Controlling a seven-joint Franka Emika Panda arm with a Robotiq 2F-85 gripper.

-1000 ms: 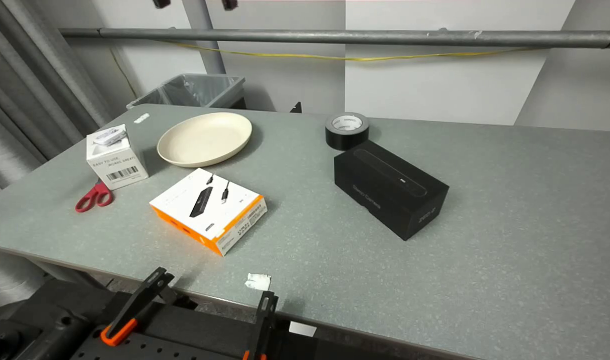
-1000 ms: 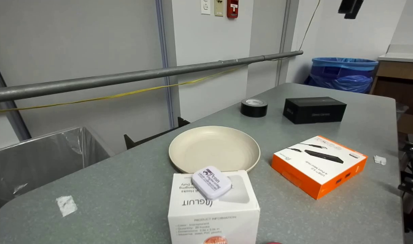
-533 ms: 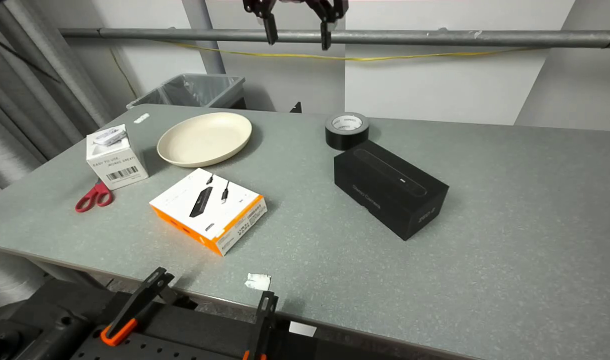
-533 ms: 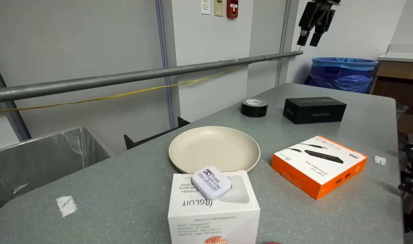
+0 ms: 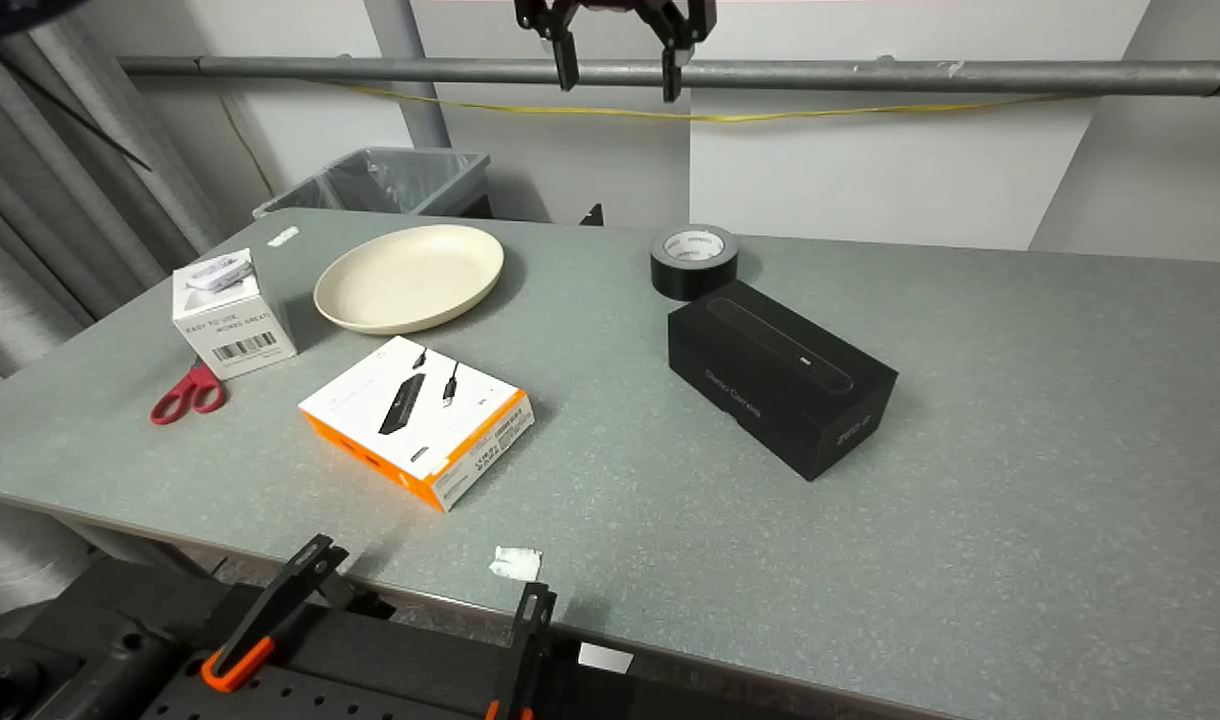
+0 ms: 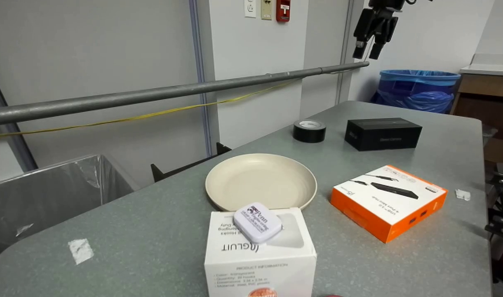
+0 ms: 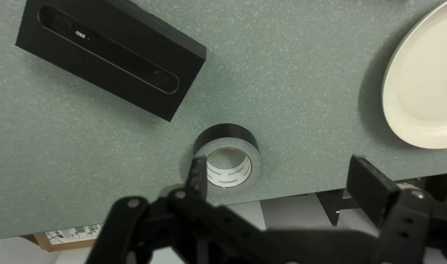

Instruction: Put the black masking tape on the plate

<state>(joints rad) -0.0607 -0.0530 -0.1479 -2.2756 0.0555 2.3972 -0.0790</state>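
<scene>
Over the last second the gripper [image 5: 620, 92] has come down and across toward the black masking tape [image 5: 694, 274]; jaws apart and empty. The tape lies flat on the table [image 5: 1030, 450] near the black box [image 5: 782, 378], off the plate [image 5: 410, 280]. Reach judged under way; height above the tape is hard to gauge.

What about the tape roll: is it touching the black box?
No, the wrist view shows a strip of table between the tape roll and the nearest corner of the black box.
</scene>
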